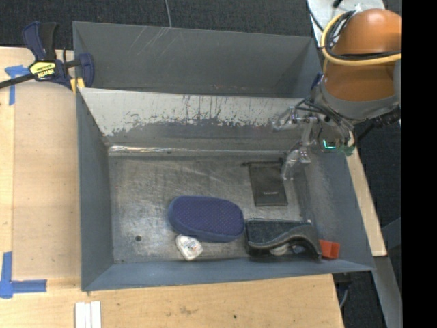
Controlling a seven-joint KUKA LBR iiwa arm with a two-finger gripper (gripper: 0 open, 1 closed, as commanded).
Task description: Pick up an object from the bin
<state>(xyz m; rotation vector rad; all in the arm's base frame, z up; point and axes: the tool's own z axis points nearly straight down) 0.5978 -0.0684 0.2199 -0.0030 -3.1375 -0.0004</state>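
Grey metal bin (pixel 95 203), gripper (pixel 292 161) low on the right side.
Hangs beside dark flat rectangle (pixel 268 186) on floor; blue oval pad (pixel 205 217) near-centre, dark slipper (pixel 280 238) near-right; grip state can't tell.

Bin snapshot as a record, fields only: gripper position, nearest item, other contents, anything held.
gripper: low over the right rear floor of the bin
nearest item: dark flat rectangle, on the floor just view-left of the gripper
front centre: blue oval pad; small white crumpled thing just in front of it
front right: dark slipper-like thing; small orange block at the corner
held: nothing visible
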